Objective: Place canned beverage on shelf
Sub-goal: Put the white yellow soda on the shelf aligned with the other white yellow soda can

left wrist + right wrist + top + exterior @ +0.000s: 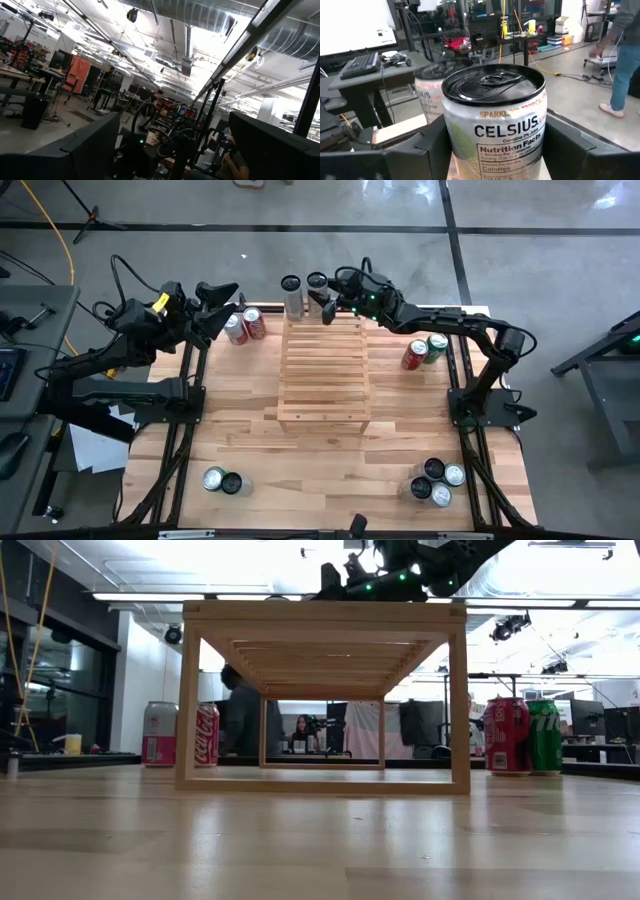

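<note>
Standing between the right gripper's point(492, 145) fingers point(437, 145), a white can point(494, 125) is clasped at the shelf's point(323, 370) far edge. Left gripper point(222, 305) hangs open near the table's point(330, 470) far-left corner.

Both arms are built from matte black segments w/ rounded joint housings; black cables are looped off the left arm point(110, 355) near its wrist, where a yellow label is stuck. Green indicator lights are seen on the right arm point(440, 325) at the wrist. Fingers point(437, 145) are made of flat, blocky black plastic.
</note>
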Controlling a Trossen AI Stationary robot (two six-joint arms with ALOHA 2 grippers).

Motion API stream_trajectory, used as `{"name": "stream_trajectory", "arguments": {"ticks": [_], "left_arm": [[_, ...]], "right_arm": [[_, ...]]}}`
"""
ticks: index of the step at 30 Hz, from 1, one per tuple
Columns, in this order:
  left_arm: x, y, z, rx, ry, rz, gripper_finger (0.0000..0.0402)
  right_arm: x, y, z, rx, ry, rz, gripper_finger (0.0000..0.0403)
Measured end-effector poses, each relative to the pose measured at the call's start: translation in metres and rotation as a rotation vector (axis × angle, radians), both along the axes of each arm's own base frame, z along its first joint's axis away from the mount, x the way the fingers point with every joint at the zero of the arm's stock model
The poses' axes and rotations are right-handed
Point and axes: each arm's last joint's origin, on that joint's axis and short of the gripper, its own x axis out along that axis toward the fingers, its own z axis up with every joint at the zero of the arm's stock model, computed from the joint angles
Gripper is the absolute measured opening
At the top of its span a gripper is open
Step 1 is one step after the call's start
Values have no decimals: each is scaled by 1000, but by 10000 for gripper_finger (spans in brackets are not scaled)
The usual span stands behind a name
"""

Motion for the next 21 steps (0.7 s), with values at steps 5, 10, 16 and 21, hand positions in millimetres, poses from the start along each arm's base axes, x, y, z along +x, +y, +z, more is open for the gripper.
{"name": "stream_trajectory", "arguments": {"ticks": [5,10,16,21], "left_arm": [[0,0,0,1,-3,0,365],[0,0,0,1,-3,0,365],[0,0,0,1,-2,0,365],[0,0,0,1,-2,1,365]], "right_arm": [[0,0,-1,6,6,8,230],[1,0,-2,26,-4,19,254],[1,0,-2,49,-21,18,293],[1,0,-2,48,-18,18,297]]}}
